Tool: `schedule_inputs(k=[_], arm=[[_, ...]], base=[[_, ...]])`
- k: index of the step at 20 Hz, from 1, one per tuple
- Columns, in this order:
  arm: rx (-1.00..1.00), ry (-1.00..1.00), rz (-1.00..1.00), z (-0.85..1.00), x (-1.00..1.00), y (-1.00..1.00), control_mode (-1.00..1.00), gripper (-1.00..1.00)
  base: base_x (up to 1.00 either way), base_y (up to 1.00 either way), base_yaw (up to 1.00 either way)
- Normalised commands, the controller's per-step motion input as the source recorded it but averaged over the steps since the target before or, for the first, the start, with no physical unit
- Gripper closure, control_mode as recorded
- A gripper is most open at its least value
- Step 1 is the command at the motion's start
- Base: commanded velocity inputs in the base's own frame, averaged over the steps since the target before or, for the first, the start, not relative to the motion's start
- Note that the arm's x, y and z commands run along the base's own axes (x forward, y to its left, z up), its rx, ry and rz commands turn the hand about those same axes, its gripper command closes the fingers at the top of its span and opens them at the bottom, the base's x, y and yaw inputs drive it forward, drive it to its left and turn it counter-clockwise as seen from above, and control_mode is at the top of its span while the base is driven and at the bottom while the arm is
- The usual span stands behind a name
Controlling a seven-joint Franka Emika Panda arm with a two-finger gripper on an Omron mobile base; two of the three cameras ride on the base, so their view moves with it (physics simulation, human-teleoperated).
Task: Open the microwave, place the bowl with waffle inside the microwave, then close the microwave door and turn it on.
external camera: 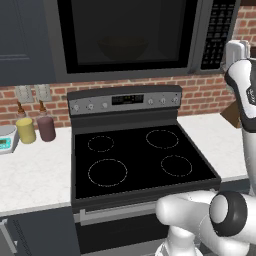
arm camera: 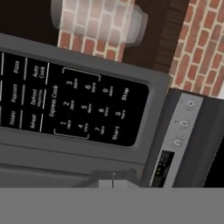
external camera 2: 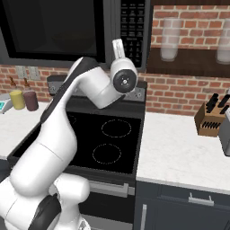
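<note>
- One big microwave [external camera: 130, 37] hangs over the stove [external camera: 142, 160], and its door [external camera: 125, 35] is shut.
- Behind the dark glass a faint bowl [external camera: 122, 48] shape shows; I cannot make out the waffle.
- The keypad [arm camera: 74, 105] sits close in front of the hand, and its keys are small.
- The gripper [arm camera: 113, 183] is closed and holds nothing. It could slip and push Stop, not Start.

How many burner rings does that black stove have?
4. On the stove: back left, back right, front left, front right. None appear hidden in the left base view.
</note>
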Motion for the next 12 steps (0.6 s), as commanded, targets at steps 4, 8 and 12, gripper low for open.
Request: schedule_inputs(k=[4,8,12], arm=[[0.0,0.0,0.0,-0.02,0.36,0.02,-1.0,1.0],[0.01,0.0,0.0,-0.04,0.38,0.0,-1.0,1.0],[0.01,0.0,0.0,-0.1,0.35,0.0,-1.0,1.0]], base=[[0.0,0.0,0.0],[0.0,0.0,0.0],[0.0,0.0,0.0]])
